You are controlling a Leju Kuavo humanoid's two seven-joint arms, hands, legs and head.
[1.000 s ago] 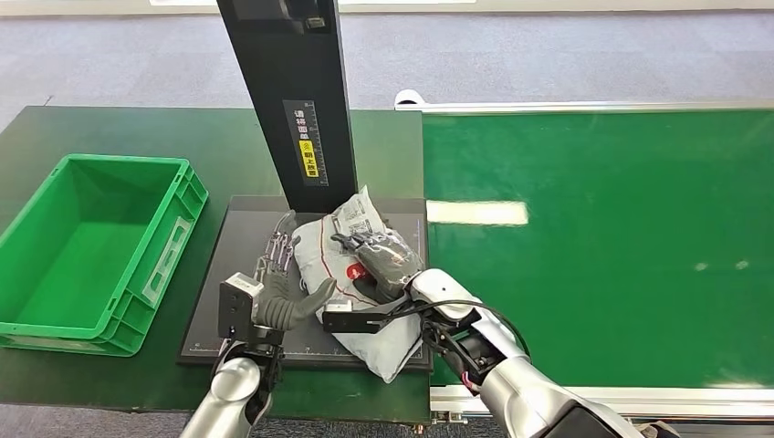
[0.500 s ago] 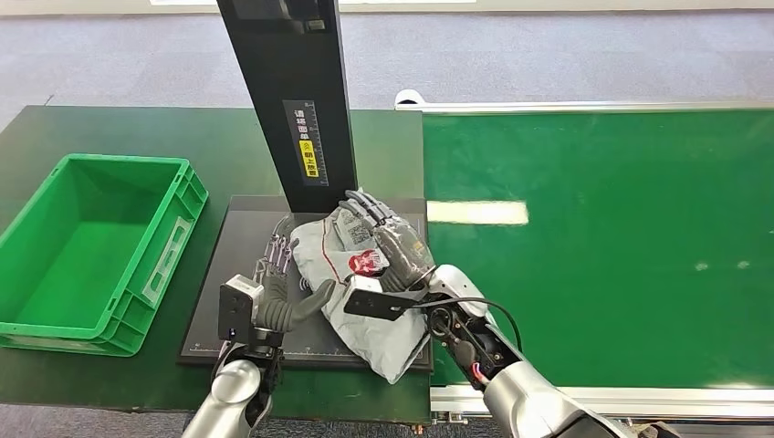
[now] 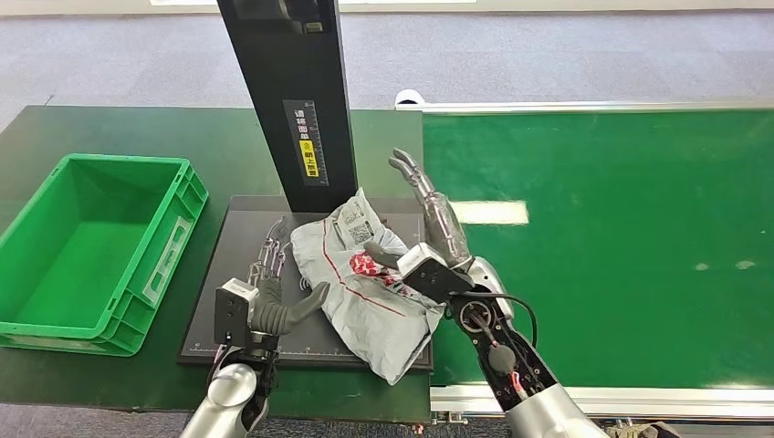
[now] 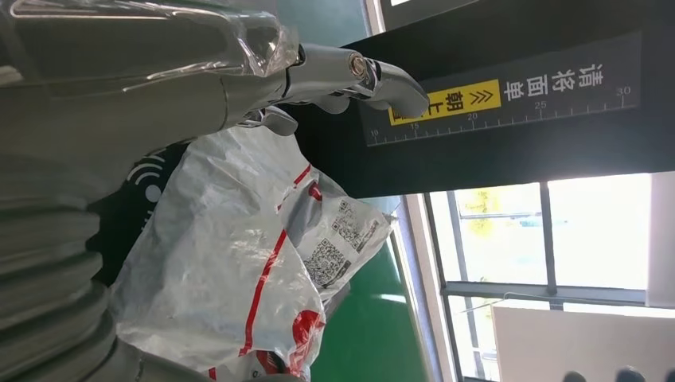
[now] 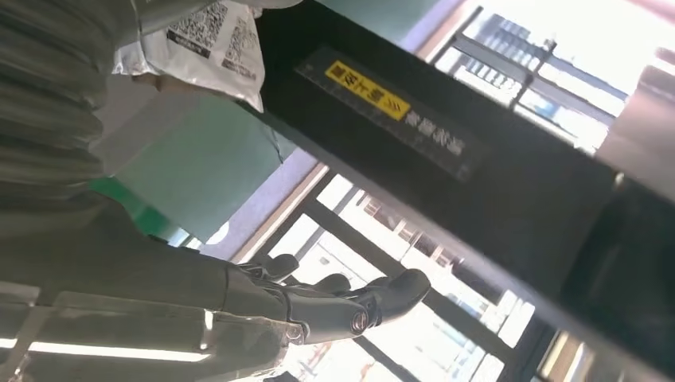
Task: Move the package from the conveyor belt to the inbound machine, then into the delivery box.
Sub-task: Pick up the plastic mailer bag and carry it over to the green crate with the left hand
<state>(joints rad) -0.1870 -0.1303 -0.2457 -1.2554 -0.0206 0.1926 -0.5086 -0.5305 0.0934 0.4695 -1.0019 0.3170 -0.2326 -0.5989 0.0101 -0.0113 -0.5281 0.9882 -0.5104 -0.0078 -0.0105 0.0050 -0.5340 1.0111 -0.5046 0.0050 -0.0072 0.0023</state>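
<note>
- Package (image 3: 365, 283): a crumpled grey poly mailer with a red stripe, a red mark and printed code labels, lying on the black platform (image 3: 219, 310) of the inbound machine, at the foot of its column. Its right edge overhangs the platform toward the belt. In the left wrist view the same bag (image 4: 239, 263) shows its QR codes beside the column's ruler strip.
- Inbound machine column (image 3: 292, 91): a black upright post at 12 o'clock from the package, carrying a yellow label and a scale strip.
- Right hand (image 3: 429, 224): released, fingers straight and spread, raised at about 2 o'clock from the package and pointing toward 12 o'clock. It holds nothing; its thumb lies close over the bag's upper right part, and contact cannot be told. The right wrist view shows its dark fingers (image 5: 350, 306) extended in free air.
- Left hand (image 3: 278, 292): open, fingers extended on the platform at 9 o'clock from the package, thumb reaching toward the bag's left edge; it grasps nothing.
- Delivery box (image 3: 55, 301): a green crate on the dark table, at 9 o'clock from the platform, well apart from the package.
- Conveyor belt (image 3: 621, 237): a green surface at 3 o'clock from the platform.
</note>
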